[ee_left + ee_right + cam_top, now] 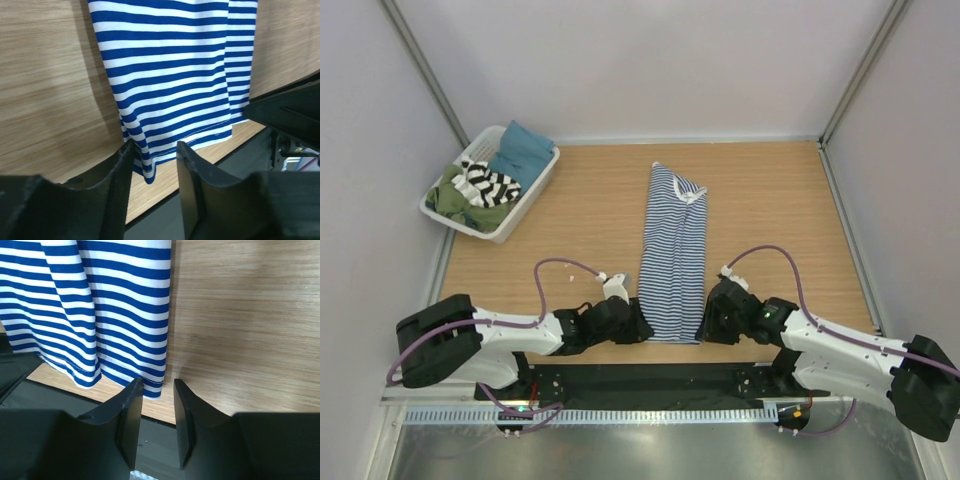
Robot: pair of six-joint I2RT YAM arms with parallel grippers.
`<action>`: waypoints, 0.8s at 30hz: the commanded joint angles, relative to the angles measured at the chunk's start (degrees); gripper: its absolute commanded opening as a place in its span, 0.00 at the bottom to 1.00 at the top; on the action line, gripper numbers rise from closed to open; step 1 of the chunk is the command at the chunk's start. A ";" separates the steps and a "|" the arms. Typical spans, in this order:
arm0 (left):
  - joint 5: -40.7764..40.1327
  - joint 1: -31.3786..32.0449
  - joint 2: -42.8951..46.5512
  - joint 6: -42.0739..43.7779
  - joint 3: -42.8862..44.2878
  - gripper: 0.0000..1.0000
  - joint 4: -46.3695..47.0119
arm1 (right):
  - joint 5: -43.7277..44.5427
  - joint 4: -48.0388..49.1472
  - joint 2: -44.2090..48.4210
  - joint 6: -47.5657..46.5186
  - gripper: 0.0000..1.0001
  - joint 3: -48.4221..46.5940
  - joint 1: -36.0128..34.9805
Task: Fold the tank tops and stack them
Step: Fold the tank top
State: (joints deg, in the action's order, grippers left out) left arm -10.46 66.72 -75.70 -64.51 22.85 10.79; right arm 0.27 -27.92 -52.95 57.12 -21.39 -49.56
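The navy-and-white tank top [672, 255] lay flat on the table [770, 200] in front of me. It was folded lengthwise into a long narrow strip, with its thin stripes running across the width. Its white-trimmed neckline pointed away from me and its hem sat at the table's near edge, where the folded layers ended unevenly. The black-and-white tank top [488, 183], with broad stripes, sat crumpled in the basket [532, 195] at my far left among other clothes, well apart from the first.

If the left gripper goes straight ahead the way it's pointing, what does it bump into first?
Most likely the navy-and-white striped tank top: its near hem corner sits right between the open jaws of the left gripper.
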 commanded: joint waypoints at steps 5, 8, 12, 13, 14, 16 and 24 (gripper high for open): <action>0.26 0.61 -0.59 0.17 0.18 0.46 -0.41 | 1.22 1.11 -1.28 0.27 0.30 -1.55 -0.54; 0.18 0.61 0.03 0.44 0.61 0.46 -2.87 | 0.87 1.47 -1.54 -0.17 0.20 -1.64 -0.62; -0.70 0.61 1.96 0.70 0.00 0.44 -5.25 | 0.87 1.56 -2.77 -1.05 0.03 -2.08 -0.62; -1.14 0.61 2.57 0.70 -0.17 0.41 -5.68 | 0.96 1.64 -2.69 -1.05 0.02 -2.25 -0.54; -1.32 0.61 3.45 0.62 -0.35 0.40 -6.56 | 0.96 1.82 -2.95 -1.14 0.01 -2.26 -0.62; -1.93 0.61 4.07 0.70 -0.79 0.37 -7.44 | 0.87 1.99 -2.78 -1.22 0.01 -2.43 -0.62; -0.62 0.61 0.13 1.32 1.49 0.40 -7.53 | 0.52 1.73 -2.86 -1.93 0.01 -3.05 -0.54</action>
State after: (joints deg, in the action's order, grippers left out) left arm -10.72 67.02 -73.25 -64.23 23.05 5.61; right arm 0.12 -27.24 -55.66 55.90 -22.20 -49.82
